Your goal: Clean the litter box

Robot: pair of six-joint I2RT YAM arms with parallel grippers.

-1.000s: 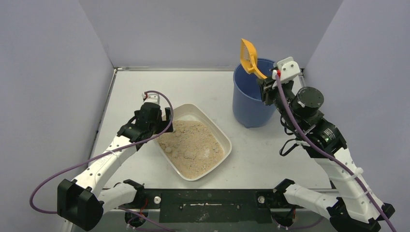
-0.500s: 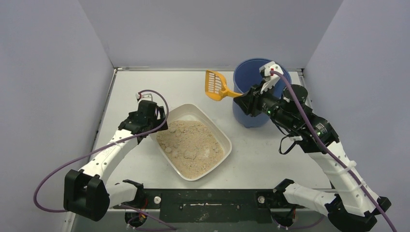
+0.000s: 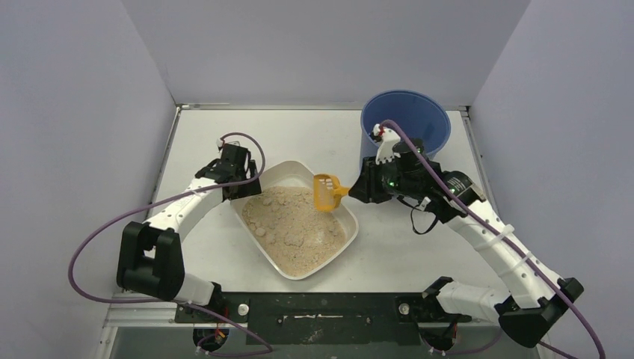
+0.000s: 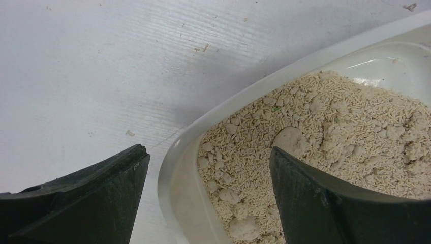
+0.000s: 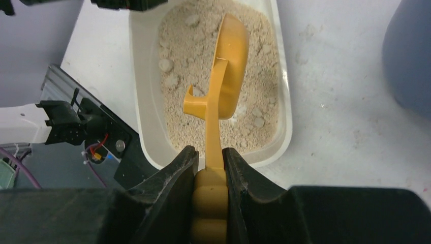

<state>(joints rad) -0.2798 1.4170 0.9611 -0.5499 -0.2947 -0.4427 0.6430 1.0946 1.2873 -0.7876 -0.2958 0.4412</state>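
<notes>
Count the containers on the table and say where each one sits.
2. The litter box lies near the middle of the table, the orange scoop dipping over its litter. The blue bucket stands at the far right corner. Nothing seems to hide another.

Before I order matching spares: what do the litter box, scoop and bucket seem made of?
Litter box: off-white plastic, it seems, glossy; highlights on its moulded wall. Scoop: probably orange plastic, smooth, moulded in one piece. Bucket: blue, likely plastic, matte; less certain.
</notes>
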